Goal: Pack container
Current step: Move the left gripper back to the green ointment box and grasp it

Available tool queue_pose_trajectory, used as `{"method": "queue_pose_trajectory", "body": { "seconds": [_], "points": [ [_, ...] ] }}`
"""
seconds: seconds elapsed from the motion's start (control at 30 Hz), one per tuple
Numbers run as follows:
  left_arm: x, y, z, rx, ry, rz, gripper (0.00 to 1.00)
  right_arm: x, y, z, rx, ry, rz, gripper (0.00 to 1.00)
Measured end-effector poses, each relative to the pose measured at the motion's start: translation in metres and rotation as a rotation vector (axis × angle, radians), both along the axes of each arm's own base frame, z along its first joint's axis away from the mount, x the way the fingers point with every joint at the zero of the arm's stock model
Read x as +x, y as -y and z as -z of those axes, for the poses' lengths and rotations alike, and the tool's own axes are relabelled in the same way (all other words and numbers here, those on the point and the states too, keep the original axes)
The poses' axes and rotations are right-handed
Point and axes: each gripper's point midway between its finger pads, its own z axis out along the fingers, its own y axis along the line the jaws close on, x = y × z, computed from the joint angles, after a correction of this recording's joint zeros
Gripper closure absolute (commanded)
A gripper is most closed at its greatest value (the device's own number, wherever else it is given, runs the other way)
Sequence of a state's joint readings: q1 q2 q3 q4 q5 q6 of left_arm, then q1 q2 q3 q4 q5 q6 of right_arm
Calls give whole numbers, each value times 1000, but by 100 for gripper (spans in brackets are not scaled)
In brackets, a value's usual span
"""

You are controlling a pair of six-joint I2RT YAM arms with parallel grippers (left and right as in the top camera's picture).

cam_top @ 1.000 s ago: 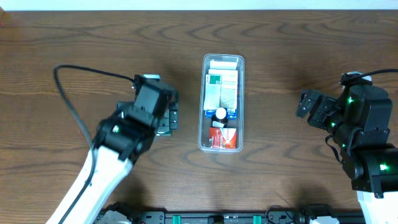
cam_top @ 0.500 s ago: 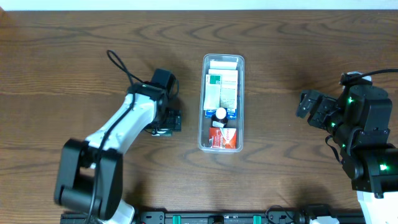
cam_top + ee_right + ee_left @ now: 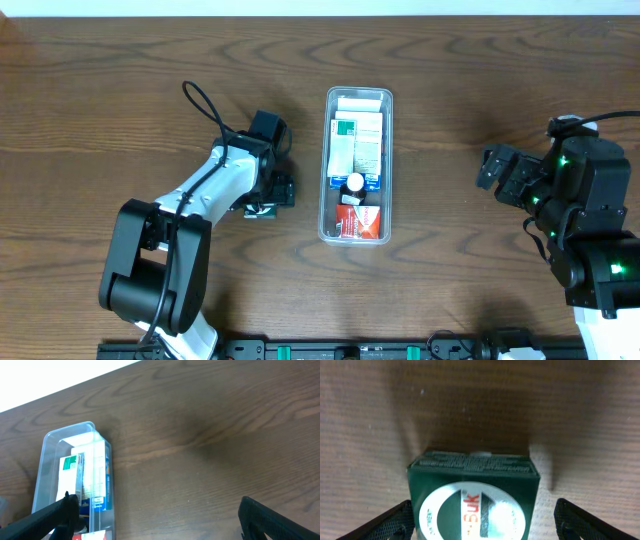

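The container [image 3: 391,170] is a clear, narrow bin at the table's middle. It holds white and green boxes [image 3: 357,135], a small dark bottle [image 3: 354,184] and a red box [image 3: 360,221]. It also shows in the right wrist view [image 3: 70,431]. My left gripper [image 3: 268,203] is low on the table left of the bin. It is open, with a dark green box [image 3: 474,502] with a white oval label standing between the fingers [image 3: 395,520]. My right gripper [image 3: 492,168] is open and empty, well right of the bin.
The table is dark brown wood [image 3: 450,80]. A black cable [image 3: 205,105] loops above the left arm. The table's white far edge runs along the top [image 3: 320,8].
My left arm has dropped from high above the table to low over it, and the gripper now straddles the green box. The right arm and the bin have not moved.
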State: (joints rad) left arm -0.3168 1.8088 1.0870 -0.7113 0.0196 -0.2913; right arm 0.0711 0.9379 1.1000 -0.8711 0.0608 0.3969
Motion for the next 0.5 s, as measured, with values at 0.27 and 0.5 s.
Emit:
{"method": "queue_pose_trajectory", "body": {
  "seconds": [0.27,0.5],
  "points": [
    [1,-2,0,-1,1,-7,27,0,0,0,0,0,0,1],
    [-5,-4,1,7,-24,-10,37,0,0,0,0,0,0,1]
  ]
}}
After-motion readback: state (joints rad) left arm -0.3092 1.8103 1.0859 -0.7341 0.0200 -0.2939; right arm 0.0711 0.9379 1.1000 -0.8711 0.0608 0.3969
